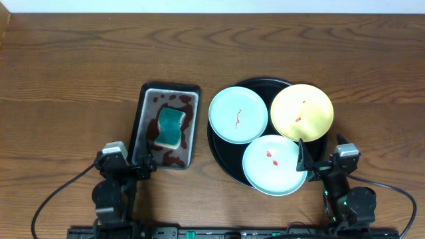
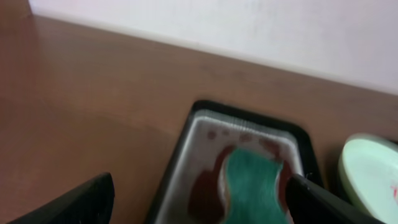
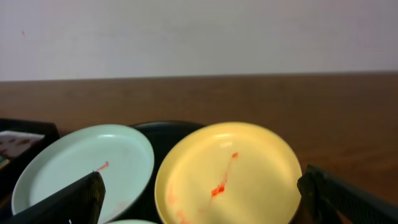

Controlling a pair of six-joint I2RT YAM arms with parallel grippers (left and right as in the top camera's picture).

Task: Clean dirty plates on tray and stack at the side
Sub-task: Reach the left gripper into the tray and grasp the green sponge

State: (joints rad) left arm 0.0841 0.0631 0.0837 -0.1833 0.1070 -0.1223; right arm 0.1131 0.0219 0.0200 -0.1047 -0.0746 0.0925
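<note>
The round black tray [image 1: 219, 150] holds three plates: a mint plate [image 1: 238, 115] at its left, a yellow plate [image 1: 302, 112] at its right and a second mint plate [image 1: 275, 164] at the front. All three carry red sauce smears. My right gripper [image 1: 315, 164] is open and empty at the front plate's right edge. In the right wrist view its fingers [image 3: 200, 186] frame the yellow plate [image 3: 242, 174], with the left mint plate [image 3: 81, 168] beside it. My left gripper [image 1: 143, 166] is open and empty at the near end of the metal tray, and it also shows in the left wrist view [image 2: 200, 186].
A small rectangular metal tray [image 1: 147, 113] with reddish stains lies left of the black tray and holds a green sponge [image 1: 170, 127]. The sponge [image 2: 252, 183] sits just ahead of my left fingers. Bare wood-grain tabletop [image 1: 66, 86] surrounds both trays.
</note>
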